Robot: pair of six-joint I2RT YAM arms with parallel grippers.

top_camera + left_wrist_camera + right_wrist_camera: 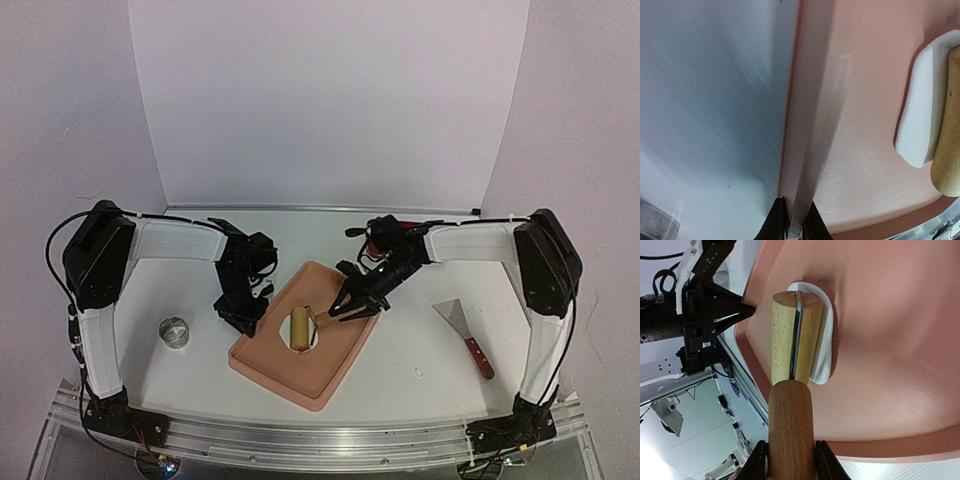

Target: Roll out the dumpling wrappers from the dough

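Nearest on the bench [400, 350], a metal ring [175, 332] stands to the left and a scraper [463, 333] lies to the right, both apart from the arms. Between them sits the pink tray [270, 378], set at an angle.

Progress: judged early. The dough [920, 105] lies inside the tray as one thick oval slab with rounded edges, not yet a thin sheet. No round wrapper is visible in any view. Thinning the slab and cutting discs are both judged outstanding.

The roller [795, 335] rests on top of the dough, covering most of it; white shows along one side and at the roller's end.

The right gripper [791, 457] has its fingers closed on the roller's wooden handle [790, 425]. The dough is well clear of these fingers, at the far end of the tool, and touches only the barrel.

The left gripper [793, 222] has narrow fingers pinching the tray's left rim, apparently to steady it. The dough lies apart from them, across bare tray floor to their right.

Farther back, the bench shows the arms' links and a red container partly hidden behind the right arm.
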